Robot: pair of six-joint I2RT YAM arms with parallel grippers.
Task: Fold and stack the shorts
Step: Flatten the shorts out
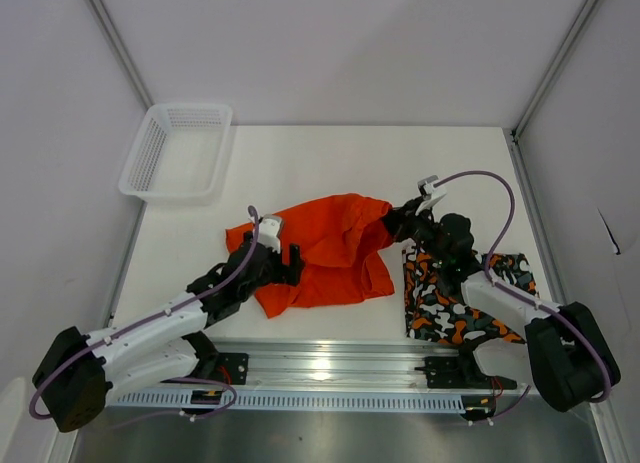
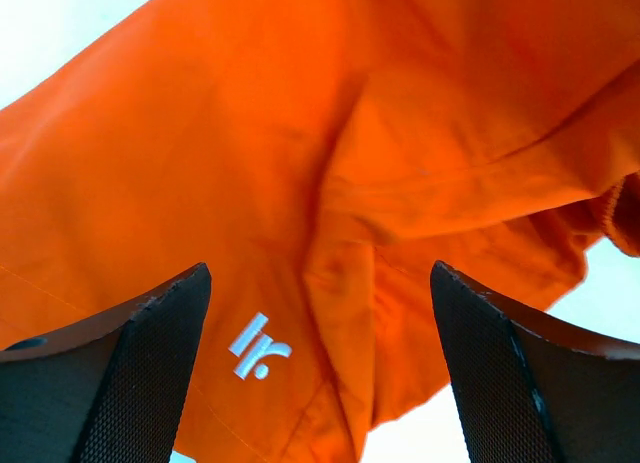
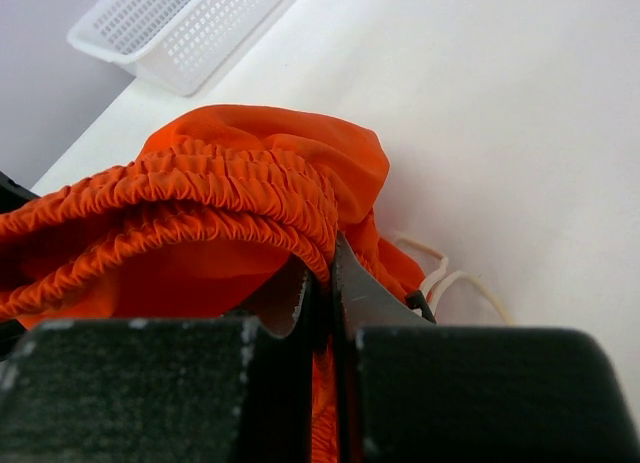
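White table [image 1: 300, 163]: orange shorts [image 1: 325, 248] lie left-right, waistband [image 3: 200, 193] pinched by right gripper [image 1: 393, 223].

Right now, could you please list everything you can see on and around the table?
plain shorts: one pair, bright orange, crumpled mid-table
drawstring: one, white, trailing from the plain shorts onto the table
patterned shorts: one pair, orange, black, white and grey, near right, partly under the right arm
basket: one, white mesh, far left corner
table: one, white
left gripper: one, black, open above the plain shorts
right gripper: one, black, shut on the plain shorts' waistband
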